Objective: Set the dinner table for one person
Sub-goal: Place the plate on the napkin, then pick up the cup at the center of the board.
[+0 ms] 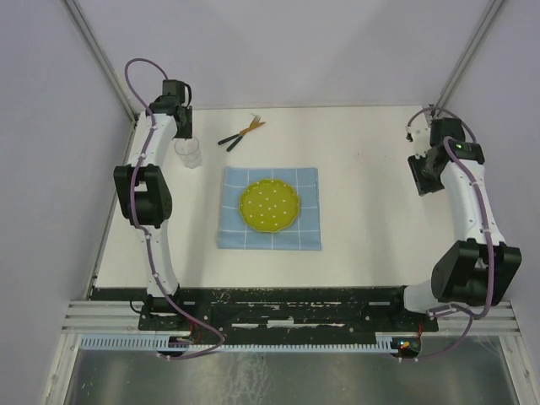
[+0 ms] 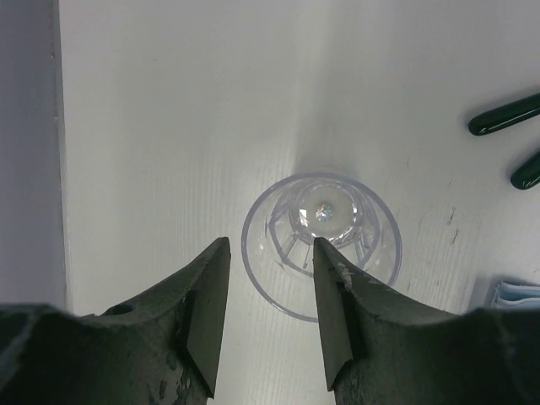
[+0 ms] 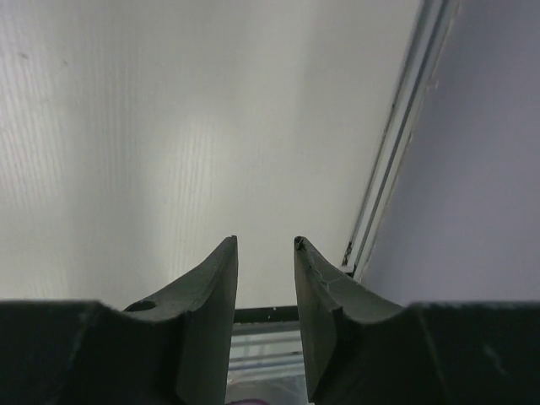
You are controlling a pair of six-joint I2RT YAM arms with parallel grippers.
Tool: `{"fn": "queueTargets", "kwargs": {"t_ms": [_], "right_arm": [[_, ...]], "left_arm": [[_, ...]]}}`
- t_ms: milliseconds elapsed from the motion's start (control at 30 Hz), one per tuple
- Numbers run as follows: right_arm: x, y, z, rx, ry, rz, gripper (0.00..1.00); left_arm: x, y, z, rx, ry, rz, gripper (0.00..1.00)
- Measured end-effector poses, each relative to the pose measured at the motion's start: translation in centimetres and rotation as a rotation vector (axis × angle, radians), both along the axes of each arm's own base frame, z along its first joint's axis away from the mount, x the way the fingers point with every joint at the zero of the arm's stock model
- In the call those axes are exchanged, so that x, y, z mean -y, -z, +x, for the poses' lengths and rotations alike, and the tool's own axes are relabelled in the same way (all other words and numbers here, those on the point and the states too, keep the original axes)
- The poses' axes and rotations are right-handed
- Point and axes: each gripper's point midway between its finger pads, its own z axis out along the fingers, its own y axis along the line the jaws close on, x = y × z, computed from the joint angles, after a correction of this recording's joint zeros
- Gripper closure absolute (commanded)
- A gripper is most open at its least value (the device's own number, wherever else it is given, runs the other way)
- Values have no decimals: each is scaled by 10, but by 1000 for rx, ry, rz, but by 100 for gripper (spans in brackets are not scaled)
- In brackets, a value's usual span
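Observation:
A clear plastic cup (image 1: 189, 153) (image 2: 321, 245) stands upright on the off-white dinner table (image 1: 371, 219) at the back left. My left gripper (image 1: 186, 140) (image 2: 270, 245) hovers over it, open. The cup's left rim lies in the gap between the jaws, and the right finger (image 2: 337, 312) overlaps the cup's inside. A yellow plate (image 1: 270, 205) sits on a light-blue gridded cloth (image 1: 308, 232) in the middle. Green-handled cutlery (image 1: 239, 134) (image 2: 504, 114) lies behind the cloth. My right gripper (image 1: 422, 179) (image 3: 266, 245) hangs open over bare table at the right, holding nothing.
White walls close in the table on the left, back and right. A metal rail (image 3: 392, 160) runs along the right edge, close to my right gripper. A corner of the cloth (image 2: 516, 294) shows to the right of the cup.

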Motion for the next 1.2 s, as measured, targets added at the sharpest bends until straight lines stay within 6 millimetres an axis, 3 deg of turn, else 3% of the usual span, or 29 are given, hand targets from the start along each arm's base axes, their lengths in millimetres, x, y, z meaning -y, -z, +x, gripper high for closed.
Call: {"fn": "queueTargets", "kwargs": {"t_ms": [133, 333, 633, 1200], "right_arm": [[19, -13, -35, 5, 43, -4, 59], [24, -25, -48, 39, 68, 14, 59], [29, -24, -55, 28, 98, 40, 59], [20, -21, -47, 32, 97, 112, 59]], "left_arm": [[0, 10, 7, -6, 3, 2, 50], [-8, 32, 11, -41, -12, 25, 50], [-27, 39, 8, -58, -54, 41, 51], [-16, 42, 6, -73, -11, -22, 51]]}}
